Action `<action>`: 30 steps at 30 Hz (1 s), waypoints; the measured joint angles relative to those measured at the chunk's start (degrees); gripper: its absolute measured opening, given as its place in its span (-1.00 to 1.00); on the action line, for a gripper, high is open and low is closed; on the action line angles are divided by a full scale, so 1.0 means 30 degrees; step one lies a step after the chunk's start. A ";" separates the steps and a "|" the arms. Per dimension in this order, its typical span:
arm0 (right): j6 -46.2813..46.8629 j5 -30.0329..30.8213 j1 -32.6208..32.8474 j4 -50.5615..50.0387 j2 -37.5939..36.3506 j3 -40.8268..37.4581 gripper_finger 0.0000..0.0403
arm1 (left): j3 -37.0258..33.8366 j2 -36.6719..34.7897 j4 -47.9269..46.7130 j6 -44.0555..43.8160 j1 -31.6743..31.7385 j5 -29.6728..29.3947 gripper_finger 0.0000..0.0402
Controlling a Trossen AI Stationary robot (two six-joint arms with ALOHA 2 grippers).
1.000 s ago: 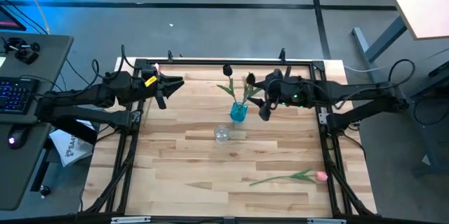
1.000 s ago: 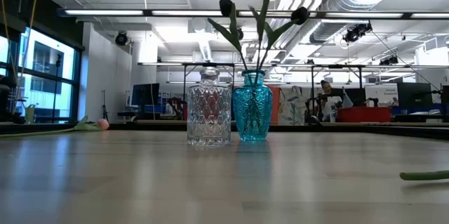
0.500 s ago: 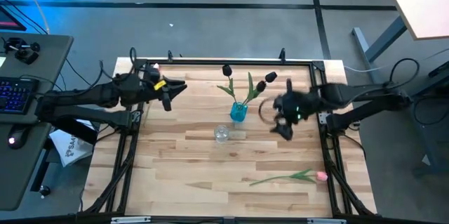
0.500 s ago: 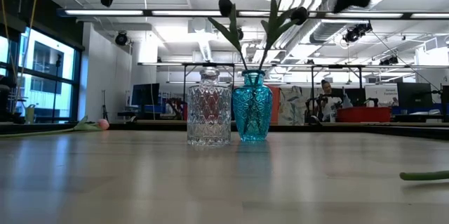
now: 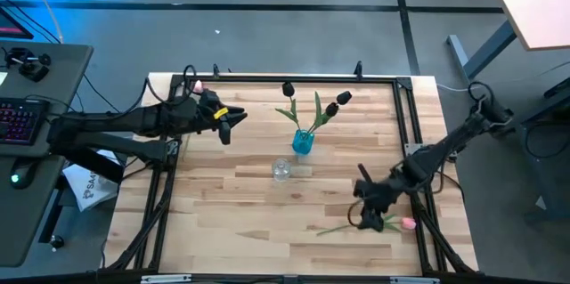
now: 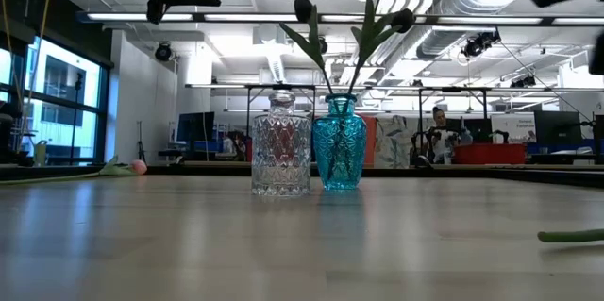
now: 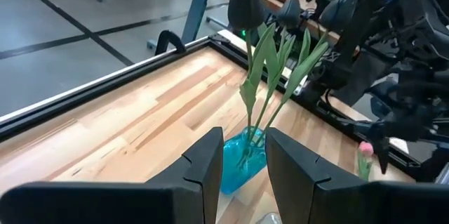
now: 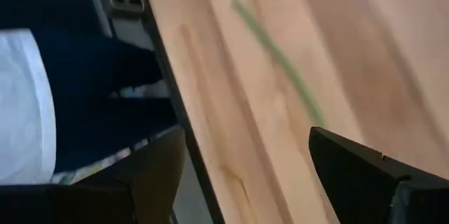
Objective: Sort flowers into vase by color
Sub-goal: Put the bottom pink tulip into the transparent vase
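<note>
On the counter point(image 5: 223, 186), near its far middle, stands a blue vase point(image 5: 303, 142) holding three dark tulips point(image 5: 343, 99) — heads up, stems crossing, green leaves spread. Just beside it, toward the near edge, stands a clear vase point(image 5: 281, 170); the low view shows the two side by side, close but whether touching cannot be told.

Pink tulip point(image 5: 407, 223): lying flat near the counter's front right corner, stem running leftward from the head. Second pink tulip point(image 5: 198, 86): at the far left corner of the counter, only its head showing, behind the left arm.

Right gripper point(image 5: 367, 216): low over the lying tulip's stem, near its middle; jaws apart, with the green stem point(image 8: 277, 55) seen on the wood between and ahead of them in the right wrist view. Nothing held.

Left gripper point(image 5: 233, 125): raised above the counter's far left, well apart from the vases, pointing toward the blue vase; jaws nearly together with a narrow gap, holding nothing, as the left wrist view shows.
</note>
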 joint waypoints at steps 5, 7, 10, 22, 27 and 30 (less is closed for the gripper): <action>-0.1557 0.0059 0.1249 -0.0431 0.1237 -0.0092 0.49 | 0.0000 0.0168 0.0003 -0.0493 0.0000 0.0222 -0.52; -0.2668 0.0266 0.1453 -0.0991 0.1963 0.0263 0.49 | 0.0000 0.0175 0.0014 -0.0789 0.0000 0.0224 -0.52; -0.4491 0.0664 0.1628 -0.2027 0.3277 0.0969 0.49 | 0.0000 0.0168 0.0015 -0.1252 0.0000 0.0224 -0.52; -0.6875 0.2490 0.3056 -0.3116 0.8445 0.2480 0.25 | 0.0000 0.0168 0.0045 -0.2964 -0.0022 0.1019 -0.52; -0.5628 0.3811 0.3749 -0.3762 0.8981 0.2502 -0.02 | 0.0000 0.0168 0.0550 -0.3059 -0.0022 0.0898 -0.52; -0.5252 0.4105 0.4012 -0.4206 0.8999 0.2495 -0.36 | 0.0000 0.0168 0.2233 -0.3139 -0.0022 0.1342 -0.52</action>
